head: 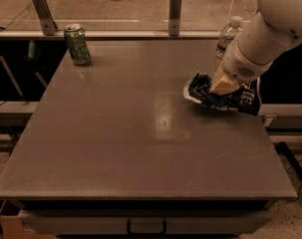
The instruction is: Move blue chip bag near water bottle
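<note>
The blue chip bag [206,94] lies crumpled at the right side of the table, dark navy with white lettering. My gripper [223,86] comes down from the upper right on a white arm and is opening on the bag's middle, its tan fingers [225,83] against the foil. The water bottle [226,38], clear with a white cap and a red-and-white label, stands just behind the bag at the table's far right, partly hidden by my arm. The bag is about a hand's width in front of the bottle.
A green drink can [77,45] stands at the far left corner of the grey table [140,133]. A glass barrier with two metal posts [175,11] runs behind the far edge. The table's right edge is close to the bag.
</note>
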You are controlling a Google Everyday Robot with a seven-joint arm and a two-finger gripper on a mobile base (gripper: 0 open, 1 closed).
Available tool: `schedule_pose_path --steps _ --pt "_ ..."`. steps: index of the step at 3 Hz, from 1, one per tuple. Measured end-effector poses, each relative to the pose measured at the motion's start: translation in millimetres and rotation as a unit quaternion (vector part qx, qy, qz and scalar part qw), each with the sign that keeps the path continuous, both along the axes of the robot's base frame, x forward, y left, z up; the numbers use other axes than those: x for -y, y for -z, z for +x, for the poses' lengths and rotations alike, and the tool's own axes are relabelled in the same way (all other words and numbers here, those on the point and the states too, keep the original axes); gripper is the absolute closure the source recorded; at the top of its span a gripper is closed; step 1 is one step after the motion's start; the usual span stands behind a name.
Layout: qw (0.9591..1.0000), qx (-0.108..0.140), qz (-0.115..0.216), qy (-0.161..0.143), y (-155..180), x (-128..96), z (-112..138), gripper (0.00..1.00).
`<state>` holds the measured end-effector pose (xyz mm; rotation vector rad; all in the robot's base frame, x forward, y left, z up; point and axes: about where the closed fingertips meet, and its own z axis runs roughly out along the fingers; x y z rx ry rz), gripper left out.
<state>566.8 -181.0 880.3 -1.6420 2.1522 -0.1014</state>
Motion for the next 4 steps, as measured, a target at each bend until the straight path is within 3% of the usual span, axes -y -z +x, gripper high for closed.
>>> schedule_pose_path --steps 2,3,4 --pt "1.0000 -0.002 0.002 0.003 3 2 3 0.13" --pt "1.0000 0.000 0.001 0.003 2 2 3 0.00" --pt "0.9999 0.010 0.001 0.004 -10 0 -7 0.00"
